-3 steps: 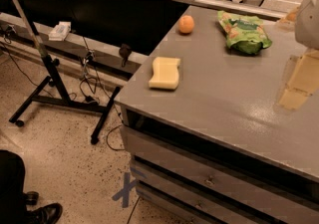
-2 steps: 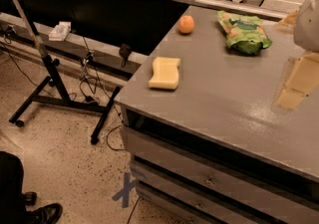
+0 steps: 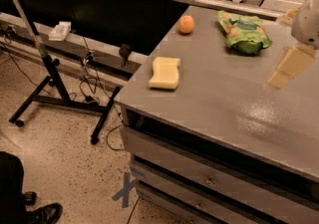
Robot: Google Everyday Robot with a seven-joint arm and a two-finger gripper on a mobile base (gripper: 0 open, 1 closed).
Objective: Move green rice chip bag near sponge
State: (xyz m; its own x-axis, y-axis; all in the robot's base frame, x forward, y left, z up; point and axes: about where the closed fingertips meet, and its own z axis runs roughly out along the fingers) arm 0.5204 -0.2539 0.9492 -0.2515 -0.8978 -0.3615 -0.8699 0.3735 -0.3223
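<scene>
The green rice chip bag (image 3: 243,31) lies on the grey table (image 3: 214,98) toward its far side, with white lettering and orange chip pictures. The pale yellow sponge (image 3: 165,72) lies near the table's left edge, well apart from the bag. My gripper (image 3: 288,67) hangs at the right edge of the view, above the table, to the right of and nearer than the bag. It holds nothing that I can see.
A small round orange fruit (image 3: 186,24) sits at the table's far left corner, between sponge and bag. Drawers (image 3: 209,180) front the table. A black stand (image 3: 50,76) with cables is on the floor to the left. A shoe (image 3: 42,213) shows at bottom left.
The gripper has shifted slightly toward the far side and left over the table. Bag, sponge and fruit have not moved.
</scene>
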